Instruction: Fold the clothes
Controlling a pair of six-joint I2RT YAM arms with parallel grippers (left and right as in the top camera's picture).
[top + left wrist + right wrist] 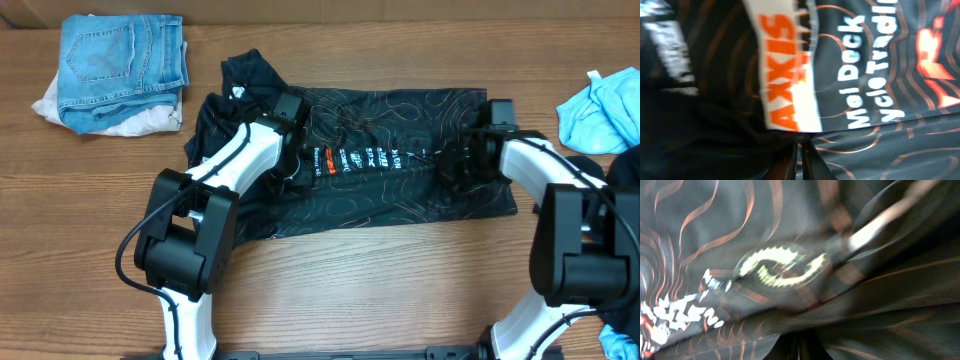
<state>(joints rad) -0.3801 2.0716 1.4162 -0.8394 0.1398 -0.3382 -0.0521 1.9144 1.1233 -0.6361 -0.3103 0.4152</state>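
Left claw (292, 150) and right claw (455, 162) both look pinched shut on the black shirt (400, 195) spread on the table (350, 285). Looks like the grab step of a fold. Next they'd need to stretch the shirt flat.

Even, bright overhead view, soft shadows; 2 wrist views dim and blurred.
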